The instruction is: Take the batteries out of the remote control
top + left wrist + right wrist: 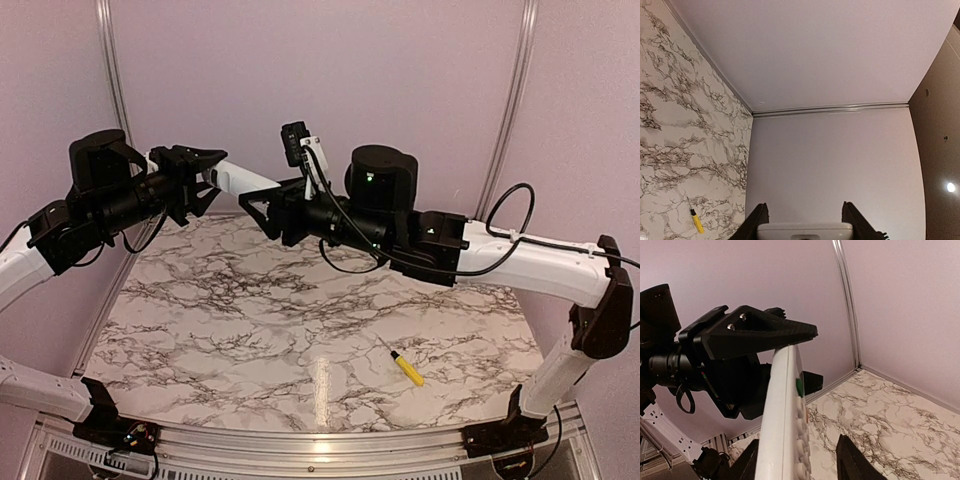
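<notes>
Both arms are lifted high above the counter (300,330), and the remote control (245,180) hangs in the air between them, well apart from the marble. The left end effector (218,178) is clenched on one end of it; in its wrist view the white end sits tight between both fingers. The right end effector (255,200) stands around the other end, but I see a gap beside one finger (850,460), so I judge it is not clamped. The batteries are not visible, and I cannot tell which way the back faces.

The danger is the height. If the left one lets go before the right one really holds, the remote control falls. If the two pull against each other, it can twist out. Cells freed up here would drop and roll, maybe toward the yellow screwdriver (405,368).
</notes>
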Available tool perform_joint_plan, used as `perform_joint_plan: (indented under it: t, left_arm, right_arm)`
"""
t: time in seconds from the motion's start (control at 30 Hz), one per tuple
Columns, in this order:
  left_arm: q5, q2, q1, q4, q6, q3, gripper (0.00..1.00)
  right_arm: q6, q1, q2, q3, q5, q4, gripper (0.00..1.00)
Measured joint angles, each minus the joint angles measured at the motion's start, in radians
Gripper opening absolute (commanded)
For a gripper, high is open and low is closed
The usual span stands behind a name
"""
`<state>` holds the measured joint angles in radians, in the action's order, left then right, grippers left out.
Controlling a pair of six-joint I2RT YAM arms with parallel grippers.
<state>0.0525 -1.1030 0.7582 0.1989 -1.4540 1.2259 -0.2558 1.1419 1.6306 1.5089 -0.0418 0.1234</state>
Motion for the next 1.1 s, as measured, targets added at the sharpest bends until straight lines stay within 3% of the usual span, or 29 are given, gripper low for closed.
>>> perform_joint_plan:
  t: [0.07,0.27,0.43,0.53,0.7,0.8,1.1]
  left_arm:
    - [0.000,-0.001,0.000,0.000,0.000,0.000,0.00]
    - [0.001,-0.004,0.000,0.000,0.002,0.000,0.00]
    - [0.002,-0.004,0.000,0.001,0.000,0.000,0.05]
    - [0.002,-0.004,-0.001,0.006,-0.002,0.000,0.24]
    - [0.002,-0.002,-0.001,-0.001,0.013,-0.007,0.77]
    - [0.002,0.008,-0.001,-0.011,0.077,-0.029,0.97]
    - [-0.021,0.096,-0.010,-0.014,0.340,-0.084,0.99]
  right_arm:
    - [0.008,0.000,0.002,0.000,-0.009,0.000,0.36]
    - [0.021,0.002,0.006,0.005,-0.021,0.005,0.28]
    - [0.034,0.006,0.007,0.005,-0.013,0.011,0.09]
    - [0.048,0.006,0.007,0.005,-0.008,0.008,0.02]
    - [0.043,0.006,0.007,0.005,-0.004,0.000,0.00]
    - [0.005,0.003,0.007,0.005,-0.004,-0.035,0.00]
    - [-0.178,-0.085,-0.100,-0.080,0.134,-0.102,0.00]
